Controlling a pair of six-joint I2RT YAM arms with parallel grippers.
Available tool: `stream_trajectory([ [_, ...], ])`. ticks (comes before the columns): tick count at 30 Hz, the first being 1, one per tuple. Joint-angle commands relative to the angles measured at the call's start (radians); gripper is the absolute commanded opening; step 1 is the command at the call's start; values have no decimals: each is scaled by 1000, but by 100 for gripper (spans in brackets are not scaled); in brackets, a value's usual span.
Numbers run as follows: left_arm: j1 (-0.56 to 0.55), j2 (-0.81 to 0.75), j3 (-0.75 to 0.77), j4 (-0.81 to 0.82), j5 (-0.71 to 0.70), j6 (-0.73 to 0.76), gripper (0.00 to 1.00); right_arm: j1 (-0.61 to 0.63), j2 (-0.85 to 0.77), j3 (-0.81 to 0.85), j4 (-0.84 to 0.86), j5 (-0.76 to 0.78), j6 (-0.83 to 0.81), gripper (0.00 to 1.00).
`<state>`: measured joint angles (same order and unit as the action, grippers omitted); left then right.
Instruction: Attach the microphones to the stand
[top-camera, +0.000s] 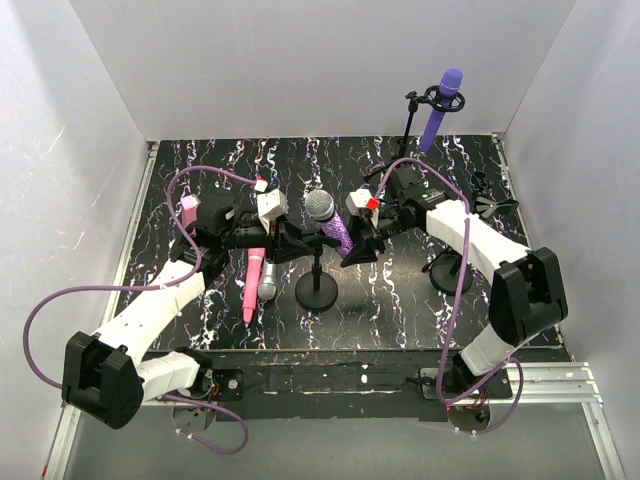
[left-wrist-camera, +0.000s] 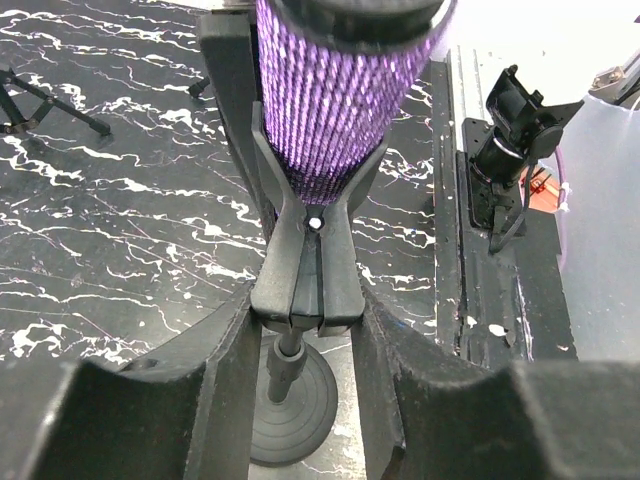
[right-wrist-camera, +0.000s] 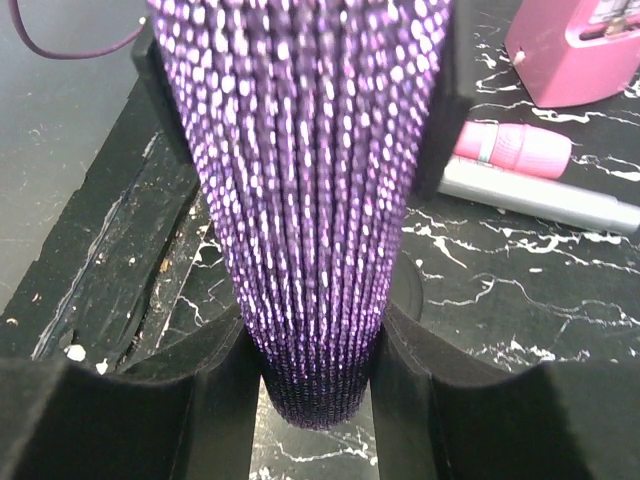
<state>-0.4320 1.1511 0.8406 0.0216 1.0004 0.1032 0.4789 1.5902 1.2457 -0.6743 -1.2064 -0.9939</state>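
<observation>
Left gripper (top-camera: 290, 238) jaws pinch the clip (left-wrist-camera: 305, 280) handles, probably to spread it — right gripper (top-camera: 360, 236) jaws clamp the glittery microphone (top-camera: 338, 228), seating it in the short stand (top-camera: 318, 292).

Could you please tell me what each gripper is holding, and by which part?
Right gripper: glittery microphone, by its lower handle. Left gripper: stand clip, by its lower end.

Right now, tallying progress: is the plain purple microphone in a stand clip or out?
In: the purple microphone sits tilted in the clip of the tall stand.
</observation>
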Motion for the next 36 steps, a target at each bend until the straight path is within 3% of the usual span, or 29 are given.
stream_trajectory([
  [1, -4, -5, -29, 73, 44, -71, 1, 66, 19, 8, 134, 11, 79, 1],
  [9, -5, -14, -70, 149, 40, -158, 4, 76, 11, -68, 329, 39, 262, 1],
  [12, -5, -28, -77, 152, 14, -175, 21, 76, 4, -74, 338, 45, 282, 1],
  [15, -5, -42, -72, 141, -5, -186, 50, 75, -2, -72, 323, 64, 291, 1],
  [18, -5, -63, -63, 109, -17, -180, 80, 66, -19, -75, 309, 71, 302, 28],
  [20, -5, -82, -60, 84, -34, -168, 91, 58, -41, -86, 309, 79, 302, 54],
  [21, -5, -96, -61, 74, -42, -162, 96, 55, -51, -94, 312, 82, 305, 61],
  [25, -4, -140, -49, 8, -66, -111, 98, 41, -101, -115, 315, 90, 307, 82],
  [29, -4, -162, -25, -77, -82, -62, 98, 26, -140, -123, 302, 107, 299, 85],
  [36, -4, -151, 5, -88, -62, -22, 98, -14, -171, -69, 197, 116, 279, 88],
])
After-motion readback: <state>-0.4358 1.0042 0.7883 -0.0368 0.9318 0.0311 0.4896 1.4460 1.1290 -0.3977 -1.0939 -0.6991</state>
